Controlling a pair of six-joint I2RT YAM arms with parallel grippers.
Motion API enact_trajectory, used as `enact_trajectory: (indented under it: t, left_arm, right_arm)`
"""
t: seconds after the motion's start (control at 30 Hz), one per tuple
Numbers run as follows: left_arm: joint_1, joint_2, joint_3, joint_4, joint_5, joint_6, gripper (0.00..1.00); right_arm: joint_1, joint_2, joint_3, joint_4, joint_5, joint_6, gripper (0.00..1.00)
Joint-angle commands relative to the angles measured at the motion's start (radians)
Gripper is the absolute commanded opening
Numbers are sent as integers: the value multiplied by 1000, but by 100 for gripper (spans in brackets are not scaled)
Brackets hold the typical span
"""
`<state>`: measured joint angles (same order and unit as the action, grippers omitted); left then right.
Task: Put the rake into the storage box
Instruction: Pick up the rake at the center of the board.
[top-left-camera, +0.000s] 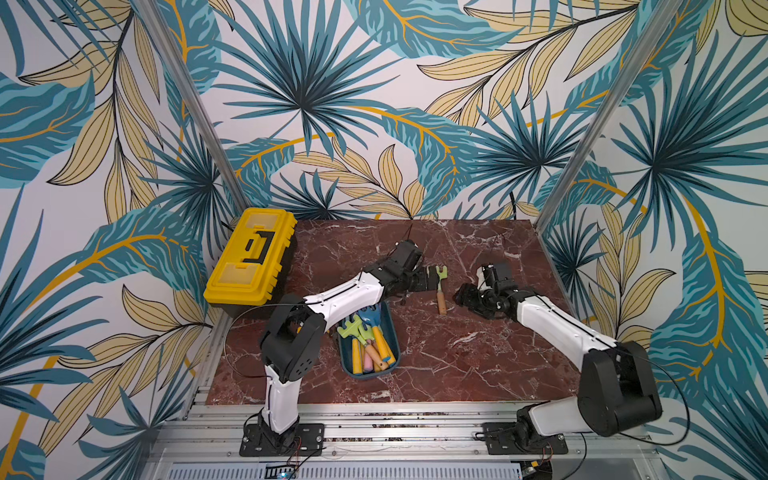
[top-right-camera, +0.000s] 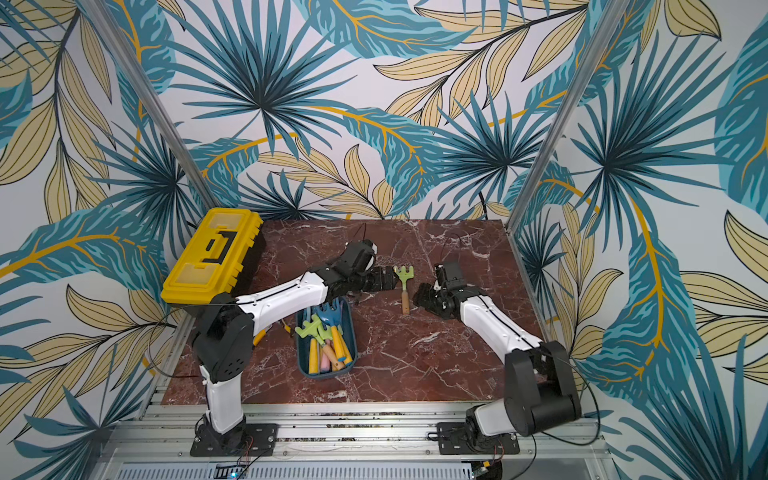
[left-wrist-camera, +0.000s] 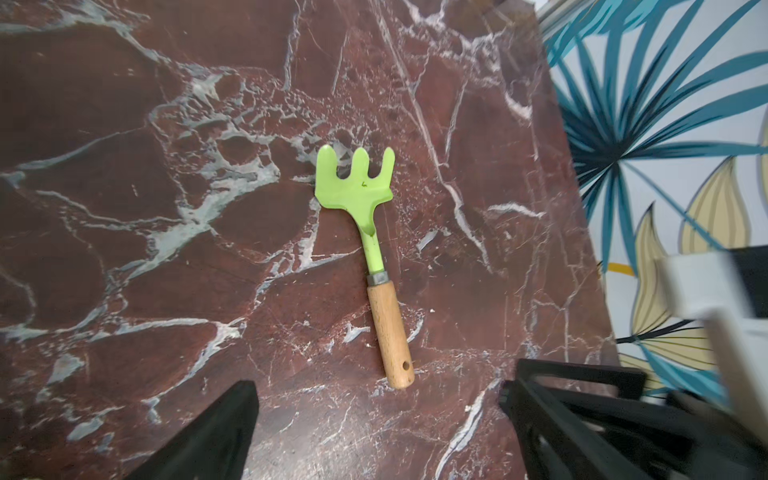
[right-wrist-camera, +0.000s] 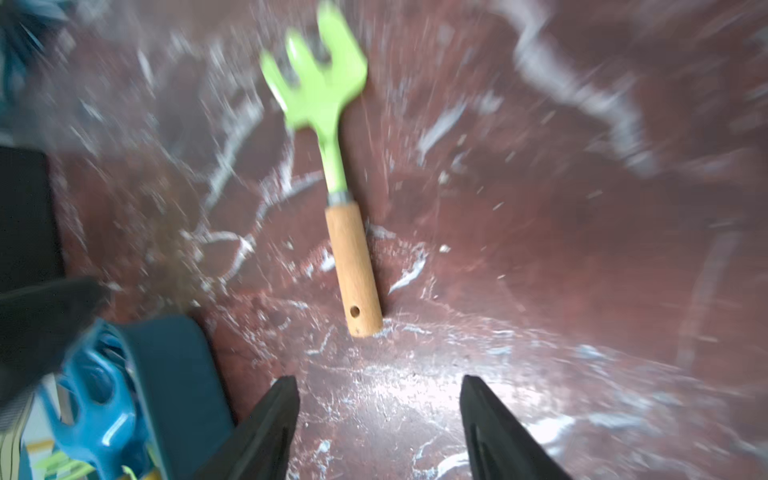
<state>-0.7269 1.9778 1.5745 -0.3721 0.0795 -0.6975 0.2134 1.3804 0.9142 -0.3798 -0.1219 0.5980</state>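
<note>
Green rake (top-left-camera: 440, 291), wooden handle, flat on marble table (top-left-camera: 457, 365) between claws, outside blue box (top-left-camera: 396, 347). Both empty: left claw (top-left-camera: 424, 281) spread wide, right claw (right-wrist-camera: 379, 379) parted. Likely light, stiff; grasp wooden handle.

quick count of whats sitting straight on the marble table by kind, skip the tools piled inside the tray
yellow toolbox: 1
teal storage box: 1
green rake, wooden handle, lying loose: 1
yellow tools, partly hidden by the arm: 2
Total: 5
</note>
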Motion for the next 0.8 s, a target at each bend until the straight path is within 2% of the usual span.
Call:
enact_trajectory:
  t: [0.0, 0.1, 0.27, 0.5, 0.6, 0.77]
  left_arm:
    - [-22, 87, 144, -214, -78, 62, 99]
    - [-42, 174, 272, -306, -128, 81, 98]
    - [-72, 330, 482, -443, -208, 94, 93]
    - [-113, 532, 739, -523, -216, 63, 86]
    - [-139, 574, 784, -524, -238, 55, 84]
    - [-146, 616, 819, -593, -339, 39, 73]
  right_arm:
    - [-1, -130, -55, -47, 132, -5, 71]
    - [0, -260, -103, -65, 202, -24, 82]
    - [0, -382, -127, -112, 240, -67, 91]
    - [0, -415, -146, -113, 235, -120, 92]
    - [0, -423, -150, -114, 226, -132, 92]
    - [0, -442, -161, -109, 197, -139, 92]
